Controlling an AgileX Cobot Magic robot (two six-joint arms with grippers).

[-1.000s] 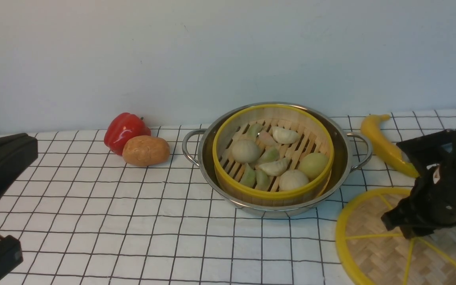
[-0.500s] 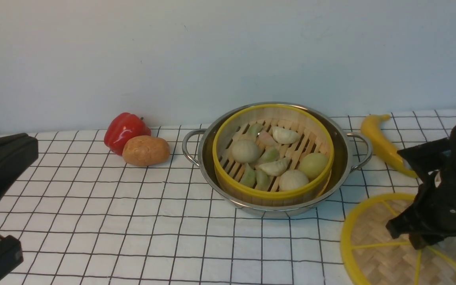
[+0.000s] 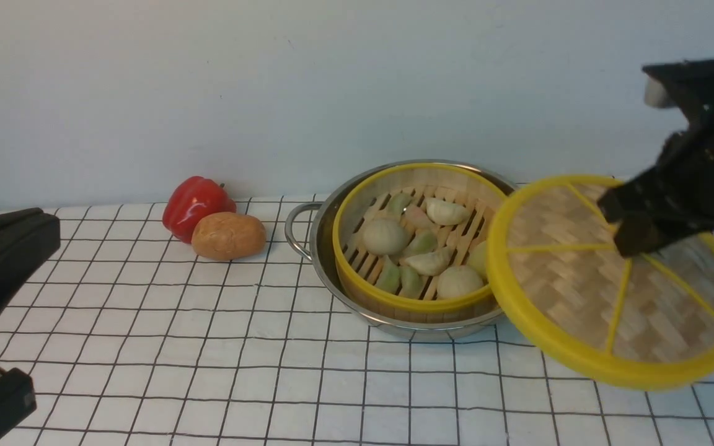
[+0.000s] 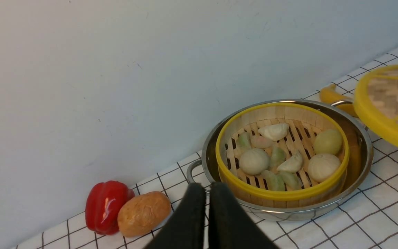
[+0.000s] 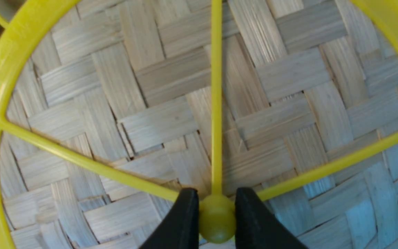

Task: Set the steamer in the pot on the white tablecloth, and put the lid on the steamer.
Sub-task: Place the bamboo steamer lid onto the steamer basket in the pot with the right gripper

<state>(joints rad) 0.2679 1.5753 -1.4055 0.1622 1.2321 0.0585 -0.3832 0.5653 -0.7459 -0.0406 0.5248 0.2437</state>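
The right gripper (image 3: 633,240) pinches the knob of the lid (image 3: 580,291), which hangs tilted, clear of the white tablecloth (image 3: 208,347); we note open air under its low rim. To this gripper's left the steamer (image 3: 422,305) sits in the pot (image 3: 318,248), mouth open upward, dumplings and buns (image 3: 419,248) lying below its rim; the lid's edge overlaps its right side in the front view. Beyond the lid, toward the wall (image 3: 332,93), a banana (image 4: 330,97) shows partly beside a pot handle. Ahead of the left gripper (image 4: 207,211), fingers together, bare cloth runs to the pot; a red pepper (image 3: 196,204) and potato (image 3: 228,235), touching, sit left of the pot near the wall.
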